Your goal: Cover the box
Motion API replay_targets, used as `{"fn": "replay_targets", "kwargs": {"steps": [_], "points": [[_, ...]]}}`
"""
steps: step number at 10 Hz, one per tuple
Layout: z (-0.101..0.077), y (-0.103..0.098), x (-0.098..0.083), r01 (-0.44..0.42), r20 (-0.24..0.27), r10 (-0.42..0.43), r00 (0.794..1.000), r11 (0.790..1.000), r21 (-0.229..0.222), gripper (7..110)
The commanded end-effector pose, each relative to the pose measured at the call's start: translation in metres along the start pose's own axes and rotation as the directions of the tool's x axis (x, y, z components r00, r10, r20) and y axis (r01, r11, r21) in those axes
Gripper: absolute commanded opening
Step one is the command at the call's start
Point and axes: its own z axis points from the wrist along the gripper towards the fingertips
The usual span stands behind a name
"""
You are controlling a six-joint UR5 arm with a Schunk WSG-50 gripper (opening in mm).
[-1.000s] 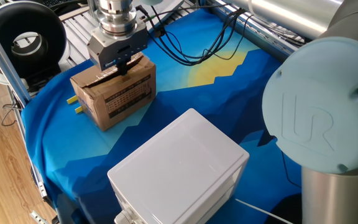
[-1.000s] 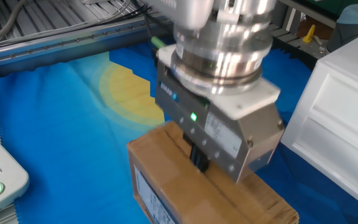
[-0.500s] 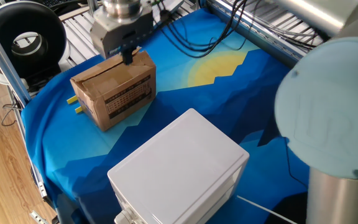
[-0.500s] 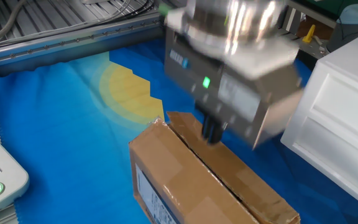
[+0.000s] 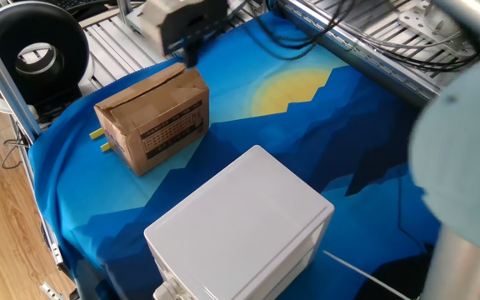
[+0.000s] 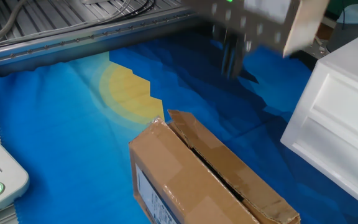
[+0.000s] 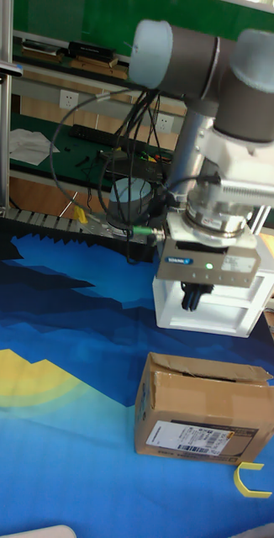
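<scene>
One box [image 5: 152, 117] on the blue cloth [image 5: 323, 142], sitting toward the left far part of the table in one fixed view, printed label side facing the camera. All four top flaps are folded down, but not flat: in the other fixed view the box [image 6: 197, 180] shows a dark seam gap down the middle, and the far flap's corner is kinked up a little. In the tall fixed view the box [image 7: 206, 412] has its top edge slightly ragged, with a barcode label low on the near side.

Gripper [image 7: 195, 298] hangs above the box, clear of it, nothing held. Its fingers [image 7: 193, 296] look pressed close together, no visible gap between them. In one fixed view the gripper [image 5: 192, 50] is motion-blurred just past the far edge of the box; in the other fixed view the gripper [image 6: 232, 59] is blurred too, up above the cloth and apart from the carton.

White plastic box [image 5: 242, 225] sits near the front of the table, well apart from the carton. A yellow plastic piece [image 7: 252, 482] lies on the cloth just beside the carton's near right corner in the tall view; in one fixed view yellow bits [image 5: 100, 139] poke out at the carton's left side
</scene>
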Motion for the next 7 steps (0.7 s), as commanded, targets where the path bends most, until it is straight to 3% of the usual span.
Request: {"fn": "replay_targets", "kwargs": {"steps": [1, 3, 7], "points": [[-0.016, -0.025, 0.02, 0.034, 0.028, -0.035, 0.999, 0.999, 0.014, 7], [-0.011, -0.034, 0.026, 0.054, 0.031, -0.053, 0.998, 0.998, -0.013, 7], [-0.002, -0.039, 0.019, 0.077, 0.025, -0.077, 0.997, 0.997, 0.015, 7]]}}
